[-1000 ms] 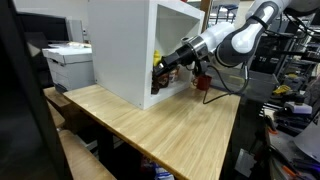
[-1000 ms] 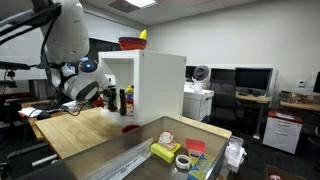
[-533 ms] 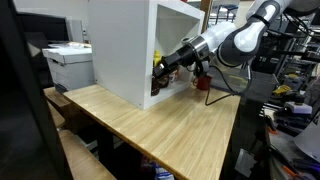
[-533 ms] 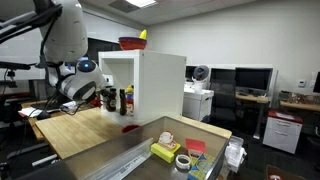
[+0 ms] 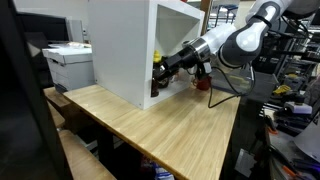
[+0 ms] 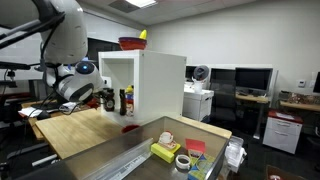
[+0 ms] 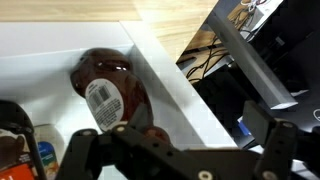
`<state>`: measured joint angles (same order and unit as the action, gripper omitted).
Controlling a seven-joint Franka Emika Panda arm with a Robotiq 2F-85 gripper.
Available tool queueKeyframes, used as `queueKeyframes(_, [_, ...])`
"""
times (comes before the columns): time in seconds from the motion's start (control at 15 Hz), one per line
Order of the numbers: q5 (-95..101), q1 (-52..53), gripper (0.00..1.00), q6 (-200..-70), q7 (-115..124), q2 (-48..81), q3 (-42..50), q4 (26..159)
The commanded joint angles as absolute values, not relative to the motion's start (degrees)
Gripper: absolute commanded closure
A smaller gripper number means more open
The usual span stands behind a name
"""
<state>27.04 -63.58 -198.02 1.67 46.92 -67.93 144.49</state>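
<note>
Since the gripper point(image 7: 180, 158) is spread wide open with nothing in it and pokes into the open front of the white cabinet point(image 5: 118, 45), I'd say lining up is what matters most right now. The brown bottle point(image 7: 108, 88) sits inside the cabinet, close to its side wall, off to one side of the fingers and not yet between them. I'd go in straight and centred on the bottle's body, around the white label point(image 7: 104, 104), so both fingers clear it before any squeeze. Watch the front edge of that side wall, because the outer finger looks like it has very little slack there. A second bottle point(image 7: 32, 150) stands toward the cabinet's other side, near enough to get bumped. Outside the cabinet it's much roomier: the wooden table point(image 5: 150, 125) in front of the opening leaves a free path for backing out.
</note>
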Motion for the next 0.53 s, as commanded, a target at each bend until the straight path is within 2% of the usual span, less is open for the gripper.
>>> queueKeyframes(0.0, [25.05,-65.62,0.00,-198.02,1.42,49.66,-69.42,145.74])
queueKeyframes(0.47, [25.17,-64.70,0.00,-198.02,0.07,51.23,-68.46,144.90])
